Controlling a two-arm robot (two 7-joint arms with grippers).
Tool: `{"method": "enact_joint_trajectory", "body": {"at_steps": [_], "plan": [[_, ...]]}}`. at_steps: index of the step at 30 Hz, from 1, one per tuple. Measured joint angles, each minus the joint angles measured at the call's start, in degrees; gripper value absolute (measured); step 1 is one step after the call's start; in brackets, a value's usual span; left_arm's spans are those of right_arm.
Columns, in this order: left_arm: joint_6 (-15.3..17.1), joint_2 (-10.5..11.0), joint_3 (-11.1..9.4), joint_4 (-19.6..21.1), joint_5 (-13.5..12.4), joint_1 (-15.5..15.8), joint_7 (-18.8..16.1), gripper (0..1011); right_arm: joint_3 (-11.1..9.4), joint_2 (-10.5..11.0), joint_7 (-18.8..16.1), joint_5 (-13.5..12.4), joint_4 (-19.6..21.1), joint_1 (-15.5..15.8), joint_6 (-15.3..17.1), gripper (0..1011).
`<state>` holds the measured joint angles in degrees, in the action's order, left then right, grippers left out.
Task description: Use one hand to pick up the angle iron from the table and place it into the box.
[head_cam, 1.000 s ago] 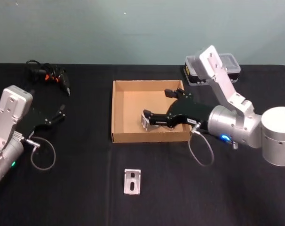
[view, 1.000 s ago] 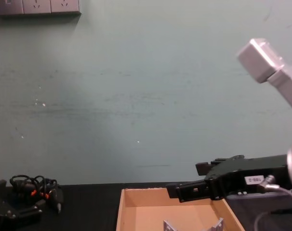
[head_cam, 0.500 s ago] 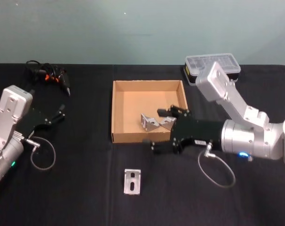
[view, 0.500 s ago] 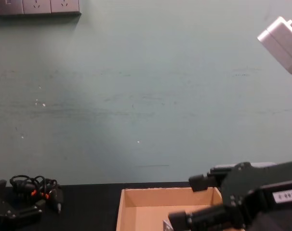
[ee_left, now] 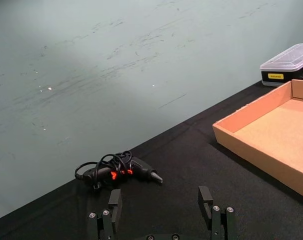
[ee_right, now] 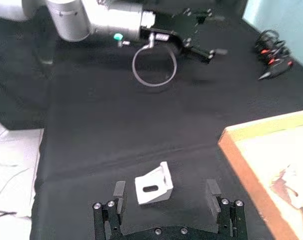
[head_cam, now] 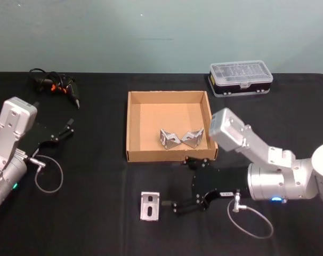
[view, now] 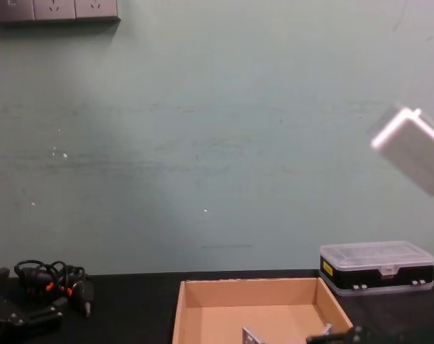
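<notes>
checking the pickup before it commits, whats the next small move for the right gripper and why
Probably ease the right gripper forward so its open fingers straddle the bracket: the bracket lies on the table just ahead of the fingertips, ungrasped. The left gripper rests parked at left.

A: Box?
B: Mid-table. Two angle irons in it, side by side near the front wall: left angle iron, right angle iron.
A: Rest?
B: Loose angle iron before the box, right gripper just right of it. Plastic case behind-right of the box. Cable tangle back left, left gripper before it.
</notes>
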<state>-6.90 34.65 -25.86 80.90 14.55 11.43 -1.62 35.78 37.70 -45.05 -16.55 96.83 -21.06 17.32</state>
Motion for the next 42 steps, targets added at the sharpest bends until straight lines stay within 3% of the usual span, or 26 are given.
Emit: {"method": "enact_joint_trajectory", "body": {"at_steps": [18, 29, 42], "plan": [[0.00, 0.00, 0.00, 0.00, 0.00, 0.00, 0.00, 1000, 7.08, -2.72, 0.06, 1.71, -5.14, -4.12, -0.09, 1002], [0.00, 0.00, 0.00, 0.00, 0.00, 0.00, 0.00, 1000, 8.78, -4.77, 1.06, 2.01, -8.89, -6.21, 0.16, 1003], [0.00, 0.00, 0.00, 0.00, -0.01, 0.00, 0.00, 1000, 9.35, -6.25, 1.65, 1.98, -11.68, -7.64, 0.03, 1003]]}}
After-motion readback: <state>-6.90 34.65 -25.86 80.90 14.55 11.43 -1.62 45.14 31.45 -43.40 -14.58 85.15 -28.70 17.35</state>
